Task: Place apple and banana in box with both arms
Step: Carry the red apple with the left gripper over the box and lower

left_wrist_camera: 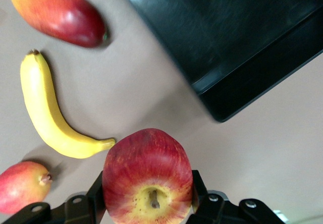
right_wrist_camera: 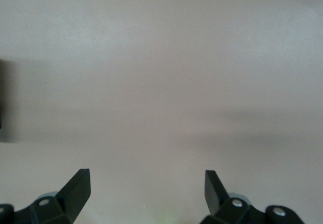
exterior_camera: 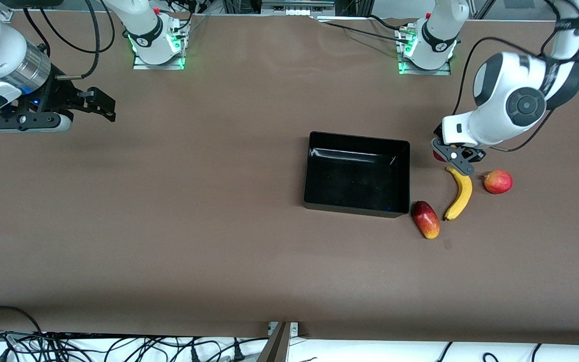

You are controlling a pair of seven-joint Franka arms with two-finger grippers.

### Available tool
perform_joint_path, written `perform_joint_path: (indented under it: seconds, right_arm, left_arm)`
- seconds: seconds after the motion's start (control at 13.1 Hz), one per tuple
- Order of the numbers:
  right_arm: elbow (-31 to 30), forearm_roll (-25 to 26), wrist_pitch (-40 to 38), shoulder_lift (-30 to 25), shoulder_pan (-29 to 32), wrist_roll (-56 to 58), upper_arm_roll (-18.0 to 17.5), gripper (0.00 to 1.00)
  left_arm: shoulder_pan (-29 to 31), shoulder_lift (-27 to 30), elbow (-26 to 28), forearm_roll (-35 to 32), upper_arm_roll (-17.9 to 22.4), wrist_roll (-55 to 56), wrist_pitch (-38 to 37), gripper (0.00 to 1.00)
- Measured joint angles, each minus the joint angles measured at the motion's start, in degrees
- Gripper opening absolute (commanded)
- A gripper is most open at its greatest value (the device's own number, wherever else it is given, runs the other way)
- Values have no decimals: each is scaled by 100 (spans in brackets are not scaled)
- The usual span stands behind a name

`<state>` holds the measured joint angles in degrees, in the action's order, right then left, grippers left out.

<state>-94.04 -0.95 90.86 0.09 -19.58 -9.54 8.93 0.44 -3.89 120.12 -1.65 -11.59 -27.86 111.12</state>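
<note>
- Apple (left_wrist_camera: pixel 147 176) sits clamped between the fingers of the left gripper (left_wrist_camera: pixel 149 196), beside the box (exterior_camera: pixel 357 173); banana (exterior_camera: pixel 459 193) lies on the table near it.
- Next, I judge: carry the apple over the box and release it; right gripper (right_wrist_camera: pixel 146 186) waits spread, holding nothing.

You'll find the box (exterior_camera: pixel 357 139) on the table (exterior_camera: pixel 194 201), toward the left arm's end. The banana (exterior_camera: pixel 459 193) lies near the box, farther toward that end. An oblong fruit (exterior_camera: pixel 425 219) sits just beside the box's near corner, closest to the front camera. A round nubbed fruit (exterior_camera: pixel 498 181) rests near the banana, farther toward that end. The left gripper (exterior_camera: pixel 453 157) grips the apple (left_wrist_camera: pixel 147 178) at the banana's farther tip. The right gripper (right_wrist_camera: pixel 147 186) waits over bare table at the right arm's end, well apart
</note>
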Motion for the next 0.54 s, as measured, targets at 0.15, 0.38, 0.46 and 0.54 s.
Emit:
perform_joint_path:
  seconds: [0.15, 0.38, 0.46, 0.54]
  right_arm:
    - [27, 40, 0, 15, 2, 0, -2, 100]
    - [42, 115, 2, 36, 3, 1, -7, 100]
    - [43, 161, 9, 38, 4, 1, -7, 100]
    - [43, 165, 33, 40, 13, 0, -6, 100]
  left_arm:
    - [-78, -134, -228, 10, -630, 1492, -87, 0]
    - [-330, -589, -235, 15, -1076, 3261, 542, 0]
    - [-355, -763, -224, 15, -1082, 3473, 747, 0]
    - [-346, -936, -183, 15, -1067, 3559, 980, 0]
